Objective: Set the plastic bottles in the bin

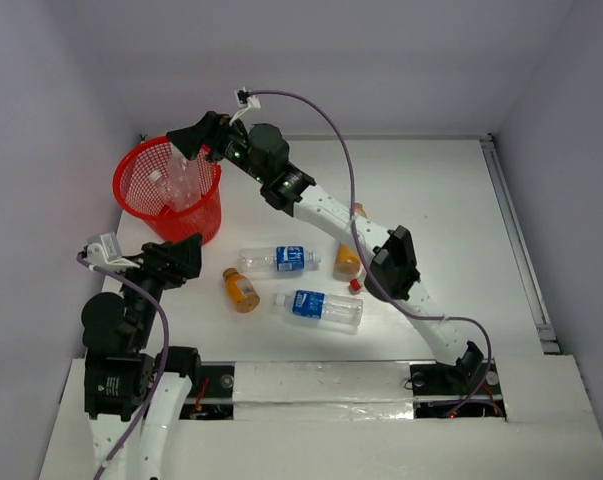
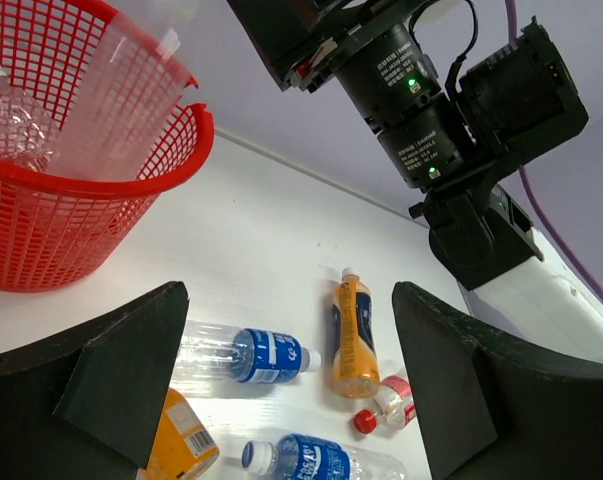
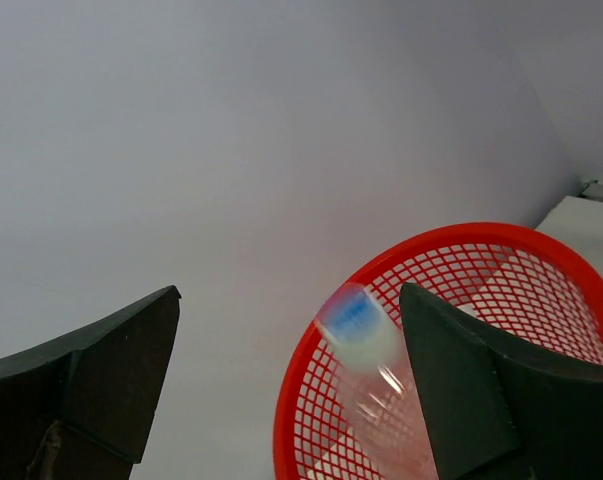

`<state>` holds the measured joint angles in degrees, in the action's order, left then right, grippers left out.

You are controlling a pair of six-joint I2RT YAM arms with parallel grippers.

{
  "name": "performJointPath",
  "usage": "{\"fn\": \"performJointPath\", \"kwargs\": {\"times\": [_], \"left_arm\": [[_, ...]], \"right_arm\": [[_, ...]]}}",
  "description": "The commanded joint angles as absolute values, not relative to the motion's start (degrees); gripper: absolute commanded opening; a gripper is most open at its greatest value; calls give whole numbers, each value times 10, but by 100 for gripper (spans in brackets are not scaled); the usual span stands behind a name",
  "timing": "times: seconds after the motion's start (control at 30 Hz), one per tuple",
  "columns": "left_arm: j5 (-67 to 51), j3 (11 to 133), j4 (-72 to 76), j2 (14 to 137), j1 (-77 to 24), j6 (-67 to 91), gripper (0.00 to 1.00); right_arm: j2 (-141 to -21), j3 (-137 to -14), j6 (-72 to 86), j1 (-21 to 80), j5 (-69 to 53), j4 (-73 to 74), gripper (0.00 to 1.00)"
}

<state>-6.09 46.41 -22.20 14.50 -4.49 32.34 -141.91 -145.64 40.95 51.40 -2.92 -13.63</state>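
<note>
Fingers of right gripper (image 3: 288,292): gaping wide above the bin (image 3: 461,232), gripping nothing; a blurred bottle (image 3: 356,325) is showing just below them, inside the rim.
Fingers of left gripper (image 2: 289,290): standing wide apart, holding nothing, hovering low beside the bin.
Bin: sitting at the far left of the table (image 1: 431,190), with clear bottles (image 1: 176,180) leaning inside.
Table bottles: two blue-labelled (image 1: 279,260) (image 1: 319,305), two orange (image 1: 241,290) (image 1: 347,260) and one small red-capped (image 1: 355,285), lying on their sides between the arms.
</note>
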Motion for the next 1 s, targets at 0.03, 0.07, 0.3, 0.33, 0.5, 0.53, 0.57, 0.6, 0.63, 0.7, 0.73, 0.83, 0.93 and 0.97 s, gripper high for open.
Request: {"fn": "performJointPath", "kwargs": {"times": [0.03, 0.07, 0.3, 0.33, 0.5, 0.53, 0.57, 0.6, 0.63, 0.7, 0.73, 0.83, 0.93, 0.97], "left_arm": [[-85, 468, -207, 161, -46, 311, 82], [-88, 469, -207, 163, -46, 311, 82], [-126, 463, -198, 172, -46, 318, 81], [-133, 459, -193, 175, -46, 320, 81], [-198, 429, -161, 203, -46, 324, 67], [-208, 415, -142, 207, -46, 324, 61], [-221, 406, -130, 219, -46, 326, 55], [-241, 400, -119, 224, -46, 332, 44], [-247, 385, -100, 232, -46, 337, 39], [-259, 373, -77, 252, -46, 344, 25], [-257, 363, -59, 258, -52, 351, 21], [-224, 352, -23, 286, -88, 359, 11], [-135, 356, 5, 329, -193, 370, 7], [-102, 359, 17, 364, -267, 370, 7]], "right_arm": [[-1394, -1480, 363, 512, -26, -129, 96], [-1384, -1470, 350, 512, -20, -134, 98], [-1292, -1406, 297, 512, -21, -121, 95], [-1248, -1351, 287, 512, -19, -136, 93], [-1077, -1123, 242, 512, 29, -161, 18], [-1044, -1076, 235, 512, 41, -171, 7], [-980, -981, 235, 504, 62, -176, 0], [-948, -932, 237, 497, 69, -181, 0], [-916, -886, 241, 497, 77, -185, 0], [-829, -758, 247, 483, 97, -189, 0], [-802, -718, 250, 483, 105, -185, 0], [-701, -589, 270, 476, 128, -160, 0], [-605, -486, 290, 471, 141, -135, 0], [-581, -465, 303, 471, 143, -114, 0]]}}
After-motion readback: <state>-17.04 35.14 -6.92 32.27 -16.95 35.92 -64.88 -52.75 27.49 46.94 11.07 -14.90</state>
